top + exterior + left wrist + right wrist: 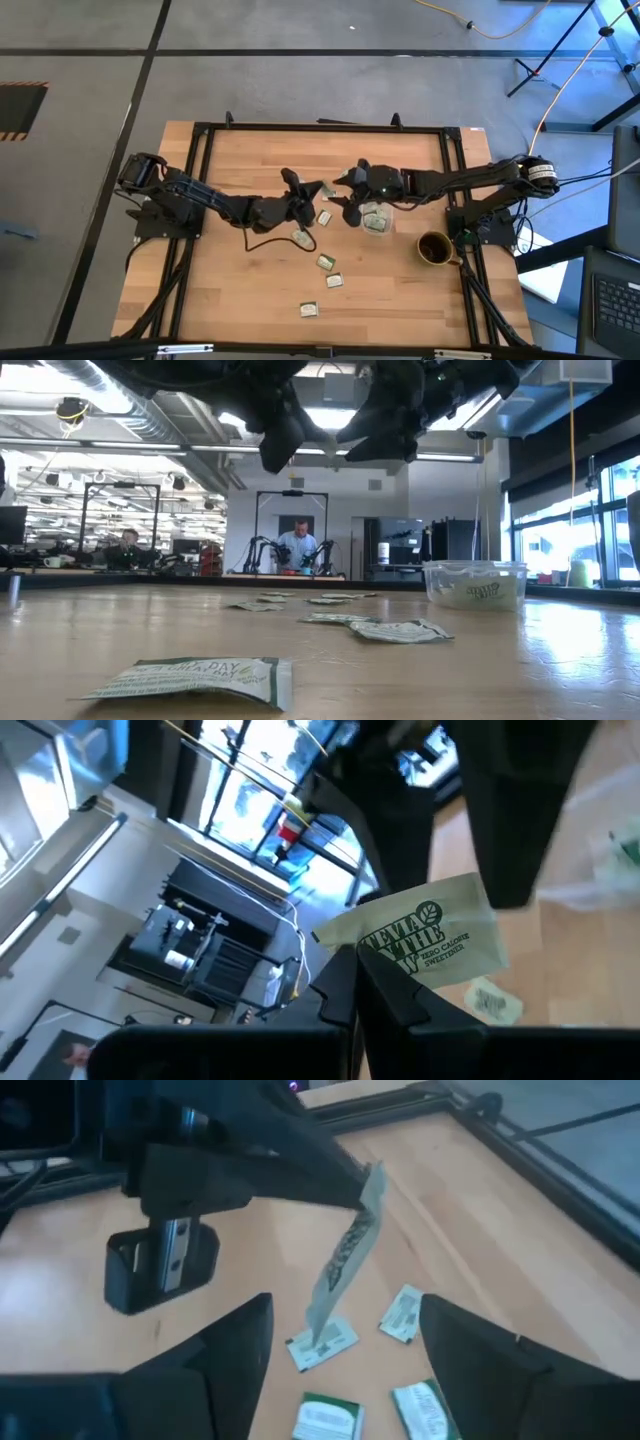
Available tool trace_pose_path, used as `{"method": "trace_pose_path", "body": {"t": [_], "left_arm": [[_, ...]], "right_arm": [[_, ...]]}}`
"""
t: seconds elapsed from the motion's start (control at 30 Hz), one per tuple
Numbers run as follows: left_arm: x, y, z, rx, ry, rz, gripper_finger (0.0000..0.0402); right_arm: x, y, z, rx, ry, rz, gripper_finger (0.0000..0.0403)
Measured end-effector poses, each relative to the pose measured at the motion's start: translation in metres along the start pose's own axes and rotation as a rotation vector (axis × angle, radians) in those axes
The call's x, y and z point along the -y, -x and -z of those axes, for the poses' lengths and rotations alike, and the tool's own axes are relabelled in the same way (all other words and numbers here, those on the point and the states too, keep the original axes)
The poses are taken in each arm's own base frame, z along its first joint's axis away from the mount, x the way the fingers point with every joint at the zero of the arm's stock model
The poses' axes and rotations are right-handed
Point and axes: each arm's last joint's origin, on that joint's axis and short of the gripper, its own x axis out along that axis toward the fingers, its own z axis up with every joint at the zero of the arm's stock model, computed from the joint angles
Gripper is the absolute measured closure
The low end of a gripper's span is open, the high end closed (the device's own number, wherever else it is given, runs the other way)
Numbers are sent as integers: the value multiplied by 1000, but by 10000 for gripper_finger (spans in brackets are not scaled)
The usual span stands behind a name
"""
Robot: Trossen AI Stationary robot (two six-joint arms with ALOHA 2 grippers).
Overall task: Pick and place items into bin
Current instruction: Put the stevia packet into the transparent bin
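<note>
We see a pale wooden plank table (240, 290) in a black metal frame. Our left gripper (308, 197) hangs mid-table, pinched tight on one flat white-and-green paper packet (425, 932). Our right gripper (345, 197) faces it with fingers spread wide, holding nothing, above the clear rounded plastic bin (376, 219). A glossy brown mug (434, 248) sits nearby. Loose packets (327, 263) lie flat on the wood.

a robotics lab is showing: another arm rig (290, 550) standing far off, people sitting at workstations, exposed ceiling ducts (120, 405) running overhead.
</note>
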Motion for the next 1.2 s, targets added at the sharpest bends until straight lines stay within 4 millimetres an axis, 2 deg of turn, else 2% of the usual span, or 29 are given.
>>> {"method": "trace_pose_path", "body": {"t": [0.23, 0.63, 0.93, 1.13, 1.2], "left_arm": [[-3, 0, -3, 21, 39, -23, 398], [-3, 0, -3, 19, 11, -22, 398], [-3, 0, -3, 19, -26, -21, 398], [-3, 0, -3, 20, -24, -21, 398], [-3, 0, -3, 20, -10, -20, 395]], "right_arm": [[0, 0, -1, 6, -52, -2, 182], [0, 0, -1, 13, -25, -6, 306], [0, 0, -1, 12, 1, -7, 351], [0, 0, -1, 11, 15, -6, 396], [0, 0, -1, 11, 25, -6, 397]]}}
